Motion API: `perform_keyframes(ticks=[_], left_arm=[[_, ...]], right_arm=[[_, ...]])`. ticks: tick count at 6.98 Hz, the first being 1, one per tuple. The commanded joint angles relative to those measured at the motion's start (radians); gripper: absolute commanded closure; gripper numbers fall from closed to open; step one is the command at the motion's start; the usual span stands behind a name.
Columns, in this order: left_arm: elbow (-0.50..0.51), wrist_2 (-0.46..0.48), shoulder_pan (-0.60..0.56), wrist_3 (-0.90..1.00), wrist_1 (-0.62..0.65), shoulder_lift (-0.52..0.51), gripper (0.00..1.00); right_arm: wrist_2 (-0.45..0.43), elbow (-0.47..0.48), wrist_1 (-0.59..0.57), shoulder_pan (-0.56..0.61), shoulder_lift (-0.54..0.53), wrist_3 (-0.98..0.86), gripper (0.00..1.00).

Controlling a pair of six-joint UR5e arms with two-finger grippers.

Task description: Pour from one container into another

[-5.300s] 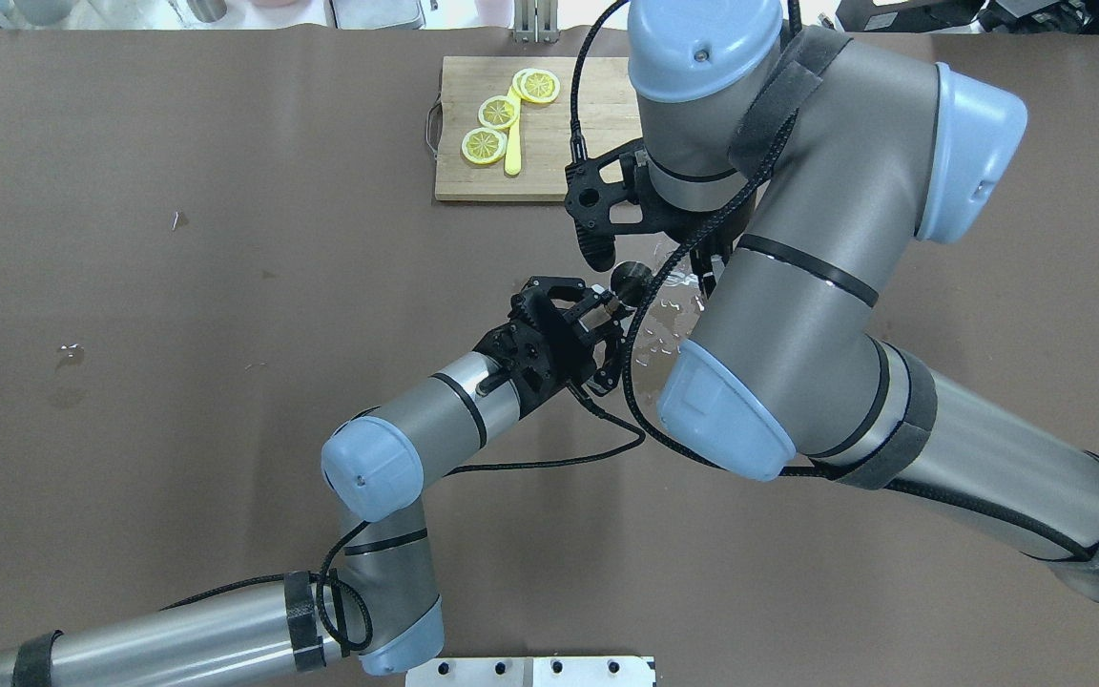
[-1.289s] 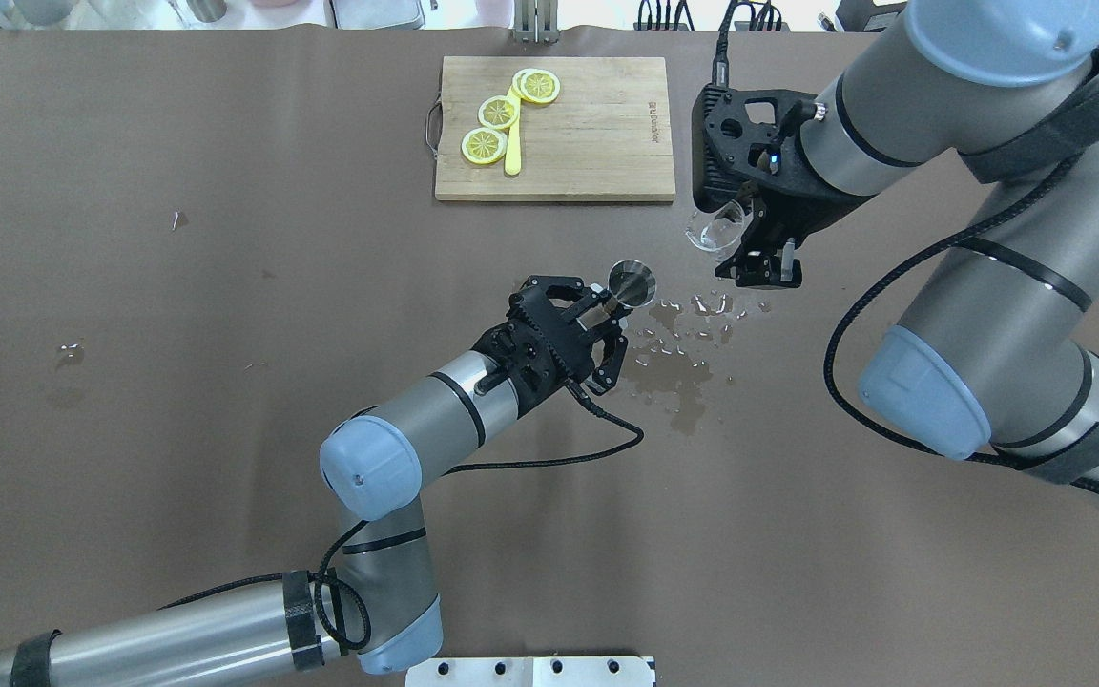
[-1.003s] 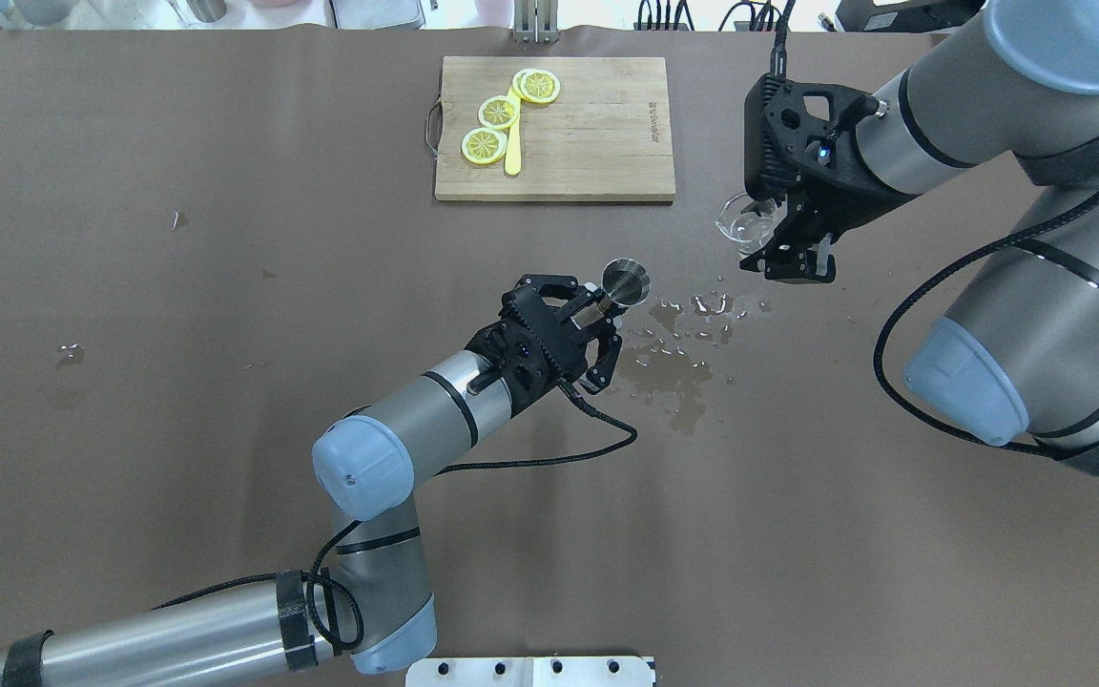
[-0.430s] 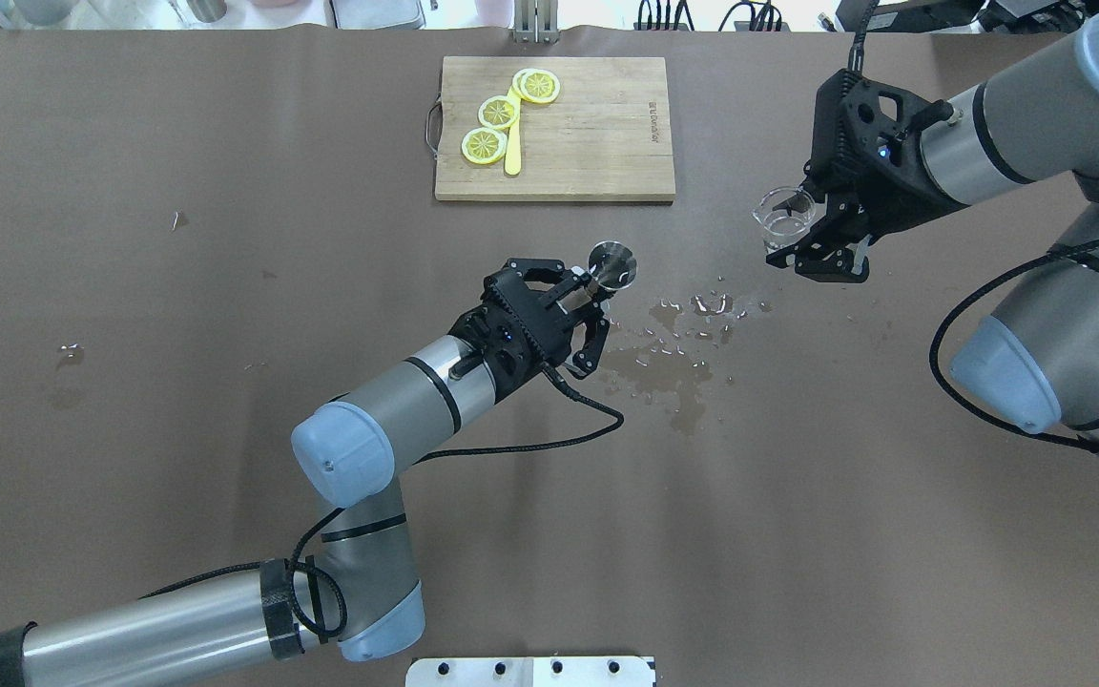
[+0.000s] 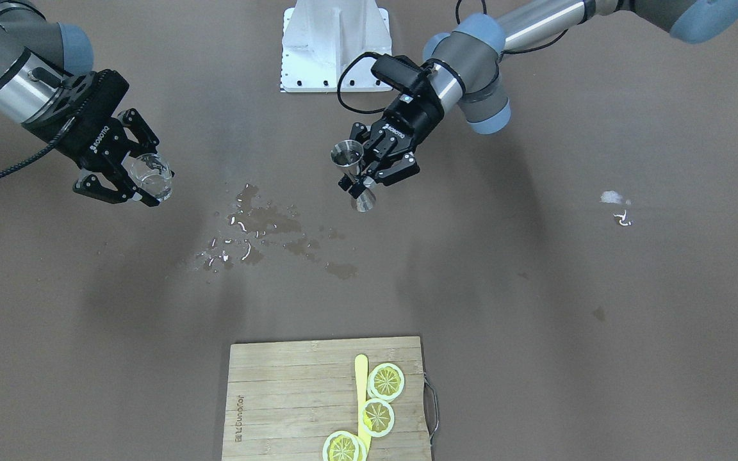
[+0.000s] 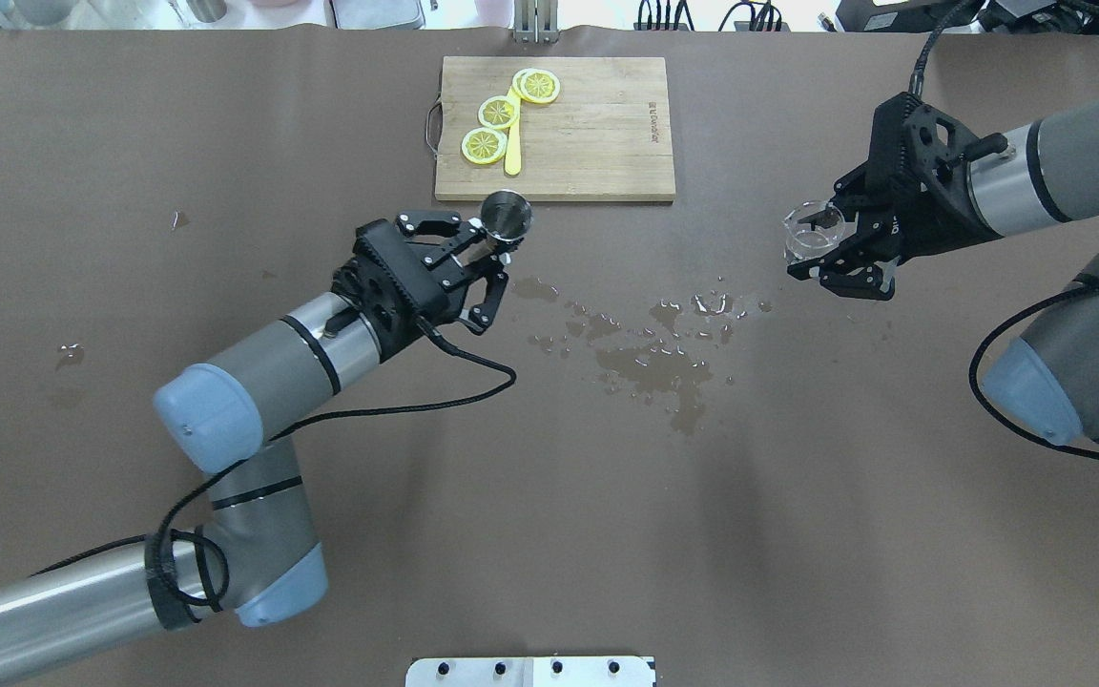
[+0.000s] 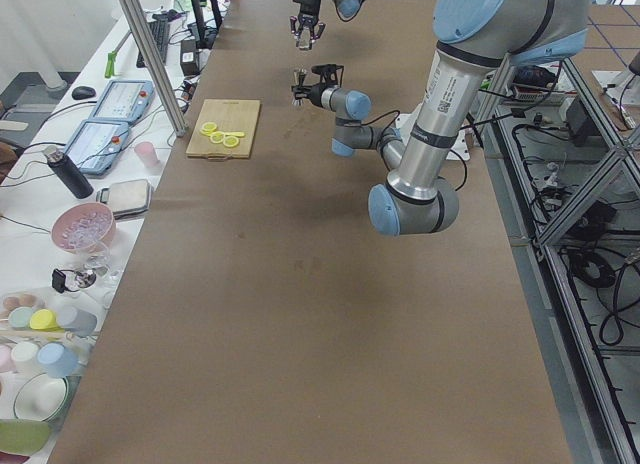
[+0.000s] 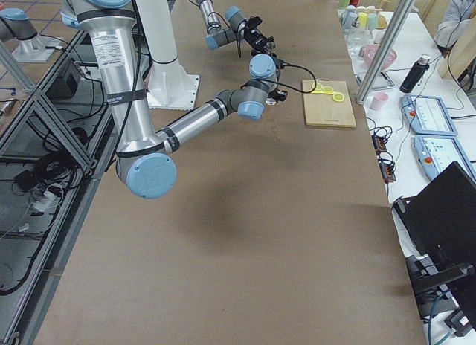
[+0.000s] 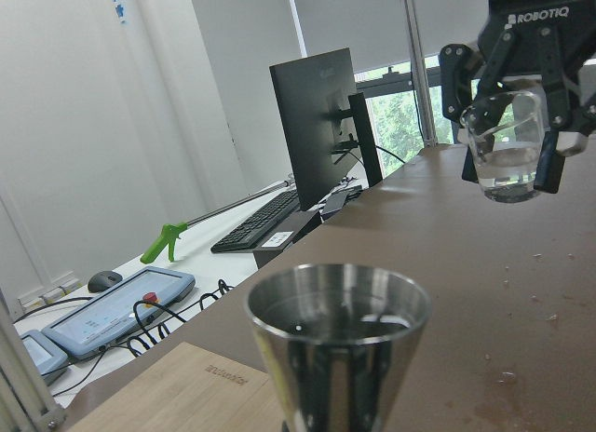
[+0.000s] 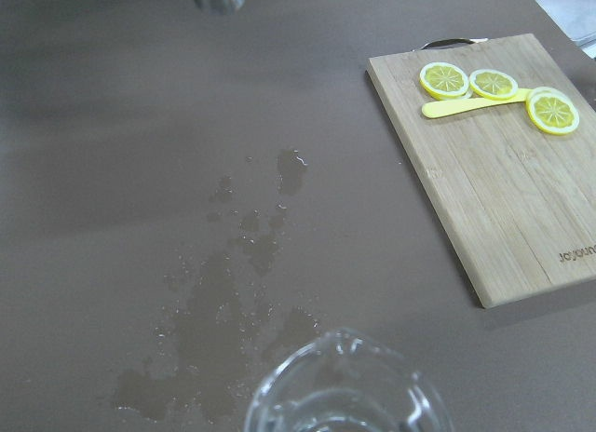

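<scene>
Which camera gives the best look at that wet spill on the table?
The overhead exterior view: the whole spill shows, unobstructed and dark against the cloth. The front-facing view shows it whole but paler. The right wrist view is close, with the glass cup in front. The left wrist view catches a few drops; the side views are too distant.

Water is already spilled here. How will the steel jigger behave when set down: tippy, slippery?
Probably tippy: the jigger is an hourglass with a narrow waist and a small foot. Likely slippery, being polished metal, with spilled water nearby.
</scene>
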Motion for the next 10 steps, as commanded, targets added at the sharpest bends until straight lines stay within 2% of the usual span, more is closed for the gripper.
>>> perform_keyframes(ticks=[1,3,6,8,9,10], left_arm=[[-0.09,-0.028,-0.107,-0.001,-0.006,0.184,1.0],[-0.1,-0.039,-0.198,-0.004,-0.016,0.283,1.0],[-0.08,-0.025,-0.218,-0.034,-0.038,0.328,1.0],[-0.061,0.024,-0.216,-0.229,-0.053,0.314,1.0],[-0.06,0.027,-0.216,-0.247,-0.052,0.31,1.0],[-0.049,0.045,-0.21,-0.382,-0.05,0.296,1.0]], right_arm=[[0.033,-0.153,0.257,0.004,-0.027,0.022,1.0],[0.07,-0.271,0.415,0.003,-0.024,0.02,1.0],[0.098,-0.414,0.569,-0.026,0.01,0.02,1.0],[0.104,-0.544,0.679,-0.069,0.067,0.02,1.0],[0.106,-0.607,0.724,-0.089,0.102,0.02,1.0],[0.13,-0.664,0.739,-0.093,0.131,0.019,1.0]])
